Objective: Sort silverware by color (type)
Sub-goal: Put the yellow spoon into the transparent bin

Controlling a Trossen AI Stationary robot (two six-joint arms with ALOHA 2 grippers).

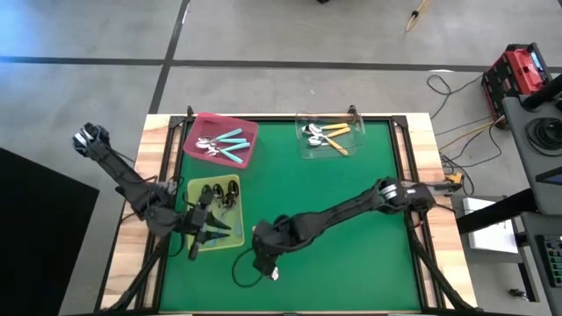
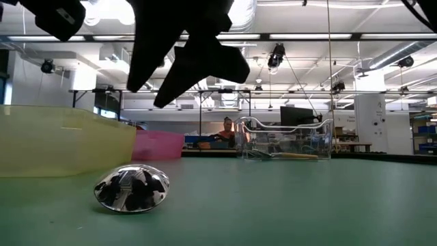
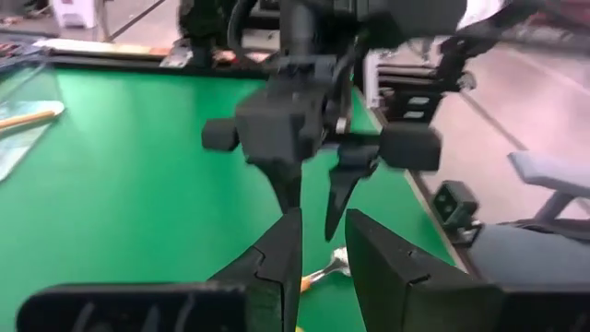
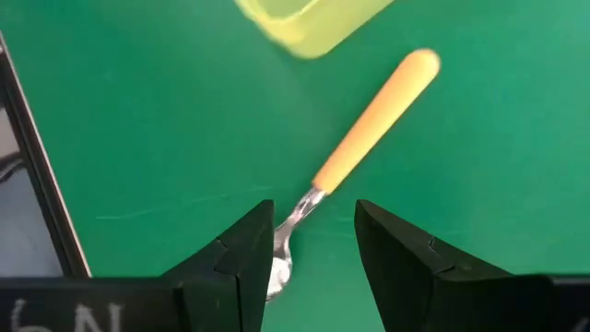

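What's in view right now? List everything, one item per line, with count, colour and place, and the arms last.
orange-handled spoon: one, orange handle with a metal bowl, loose on the green mat near the front edge, under the right gripper
pink tray: one, back left of the mat, holding light blue-handled spoons, count unclear
clear tray: one, back centre, holding orange-handled spoons, count unclear
yellow-green tray: one, front left, holding dark utensils, partly hidden by the left arm
green mat: one, covering the tabletop
person: one, far behind the table
left gripper: dark, over the yellow-green tray
right gripper: dark, open, fingers either side of the loose spoon's neck
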